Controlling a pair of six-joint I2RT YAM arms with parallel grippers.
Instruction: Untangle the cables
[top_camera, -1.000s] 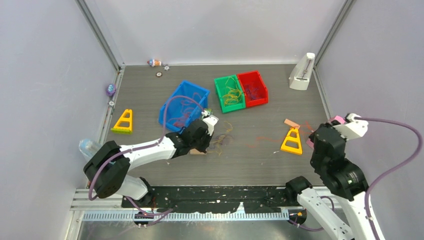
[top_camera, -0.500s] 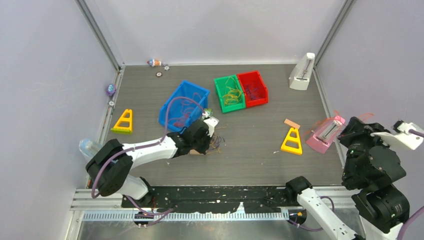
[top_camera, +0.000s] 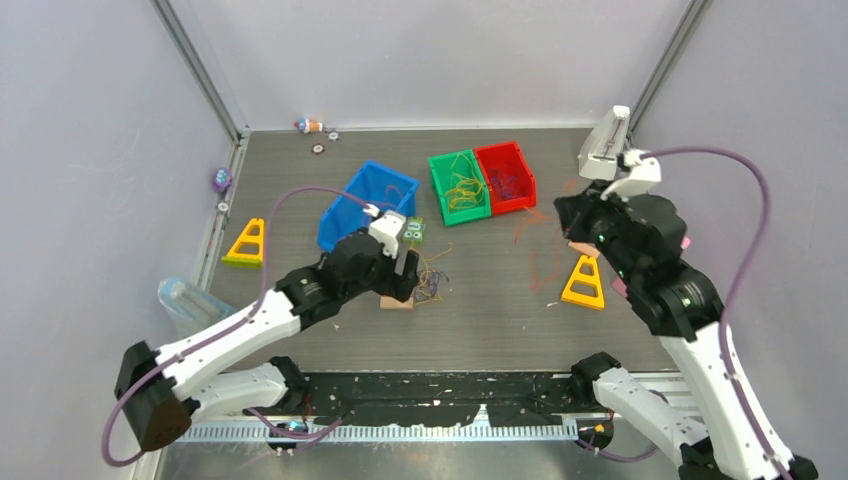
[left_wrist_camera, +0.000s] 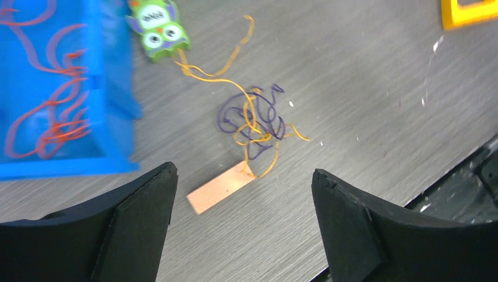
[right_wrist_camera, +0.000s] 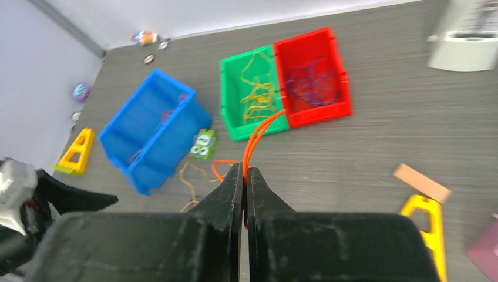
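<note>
Cables, in several lots. A small tangle (left_wrist_camera: 253, 122) of purple and yellow strands lies loose on the grey table (left_wrist_camera: 364, 70). One yellow end touches a flat wooden block (left_wrist_camera: 220, 189) and another runs up to a green owl toy (left_wrist_camera: 157, 29). The left gripper (left_wrist_camera: 244, 171) hangs above the tangle, jaws spread wide and holding nothing. One orange-red cable (right_wrist_camera: 258, 132) is pinched in the right gripper (right_wrist_camera: 244, 174), jaws closed tight on it, and the strand arcs out ahead of the tips, raised over the table. Sorted lots are orange-red strands (left_wrist_camera: 50, 111) in the blue bin (top_camera: 372, 181), yellow strands (right_wrist_camera: 255, 88) in the green bin (right_wrist_camera: 225, 97), and purple strands (right_wrist_camera: 311, 79) in the red bin (right_wrist_camera: 320, 114). The green and red bins touch side by side. Around them are a yellow triangular frame (top_camera: 247, 243) at the left, a second yellow frame (top_camera: 584, 283) beside the right arm, a second wooden block (right_wrist_camera: 421, 182), and a white wedge-shaped device (top_camera: 603, 150) at the far right corner. A pink object (right_wrist_camera: 486, 254) is cut off at the corner of the right wrist view. From overhead the held cable shows only as faint thin lines.
</note>
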